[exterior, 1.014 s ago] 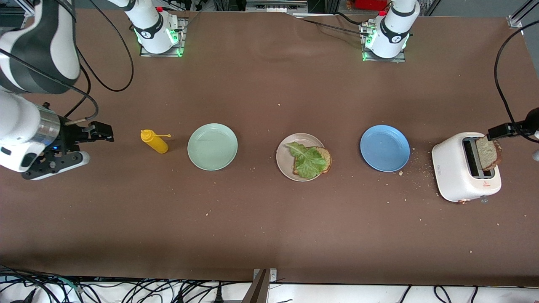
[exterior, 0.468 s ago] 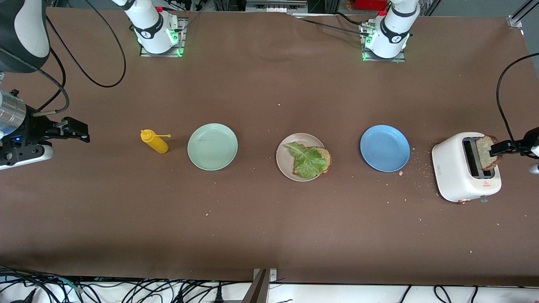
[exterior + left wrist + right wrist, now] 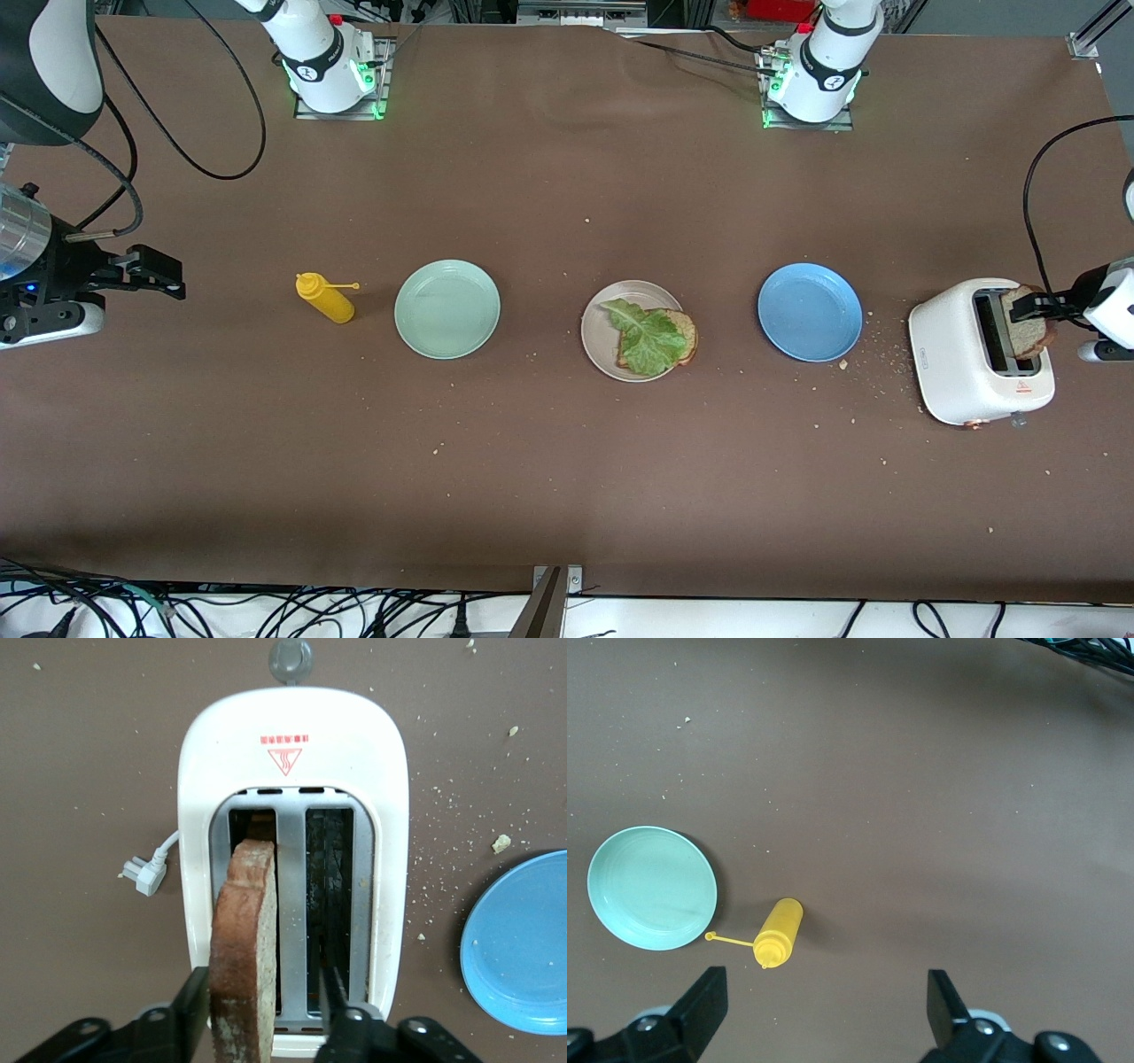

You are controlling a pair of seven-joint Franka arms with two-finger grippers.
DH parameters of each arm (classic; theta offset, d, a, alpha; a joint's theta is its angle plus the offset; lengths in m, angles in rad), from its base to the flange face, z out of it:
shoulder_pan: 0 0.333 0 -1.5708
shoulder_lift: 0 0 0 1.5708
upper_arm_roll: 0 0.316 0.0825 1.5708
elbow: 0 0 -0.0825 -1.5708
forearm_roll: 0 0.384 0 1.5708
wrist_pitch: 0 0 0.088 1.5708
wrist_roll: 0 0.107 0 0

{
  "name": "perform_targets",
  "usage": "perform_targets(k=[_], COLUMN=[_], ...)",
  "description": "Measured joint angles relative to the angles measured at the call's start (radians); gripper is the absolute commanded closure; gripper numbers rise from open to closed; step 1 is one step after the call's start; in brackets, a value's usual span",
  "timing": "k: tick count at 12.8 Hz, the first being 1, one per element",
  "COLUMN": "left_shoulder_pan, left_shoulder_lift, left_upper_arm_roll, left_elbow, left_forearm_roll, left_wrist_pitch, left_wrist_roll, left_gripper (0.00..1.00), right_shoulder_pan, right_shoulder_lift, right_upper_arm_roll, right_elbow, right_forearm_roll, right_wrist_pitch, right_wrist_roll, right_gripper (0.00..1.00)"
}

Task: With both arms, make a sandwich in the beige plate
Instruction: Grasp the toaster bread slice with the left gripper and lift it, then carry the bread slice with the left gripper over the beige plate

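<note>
One bread slice (image 3: 244, 948) stands in the toaster (image 3: 292, 744) between our left pincer's (image 3: 262, 1014) part-spread jaws, one pad apart. Plate (image 3: 598, 341) holds bread and lettuce (image 3: 649, 341), well away. Right pincer (image 3: 824, 1005) waits spread above the mustard (image 3: 780, 930).

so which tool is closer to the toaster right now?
Left. The left tool is right over the toaster, its fingers astride the bread slice standing in a slot. The right tool hangs at the right arm's end of the table, past the mustard bottle.
</note>
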Motion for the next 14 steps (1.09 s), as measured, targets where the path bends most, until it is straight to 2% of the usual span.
perform_targets(k=[1, 9, 11, 14], left_shoulder_pan=[0.001, 0.013, 0.013, 0.012], left_shoulder_lift=[0.002, -0.008, -0.035, -0.089], left_upper_arm_roll=[0.0, 0.002, 0.001, -0.024], left_elbow=[-0.005, 0.005, 0.021, 0.097], left_forearm_roll=[0.0, 0.0, 0.0, 0.0], left_wrist_pitch=[0.0, -0.017, -0.06, -0.213], left_wrist_roll=[0.0, 0.0, 0.0, 0.002], left_gripper=[1.0, 1.0, 1.0, 1.0], right_shoulder_pan=[0.0, -0.007, -0.006, 0.01], right_shoulder_lift=[-0.002, -0.095, -0.107, -0.103], right_upper_arm_roll=[0.0, -0.037, -0.034, -0.025], right_elbow=[0.0, 0.001, 0.001, -0.007], right_forearm_roll=[0.0, 0.0, 0.0, 0.0], right_wrist_pitch=[0.0, -0.034, -0.045, -0.045], right_wrist_roll=[0.001, 0.002, 0.002, 0.026], right_gripper=[0.0, 0.0, 0.0, 0.0])
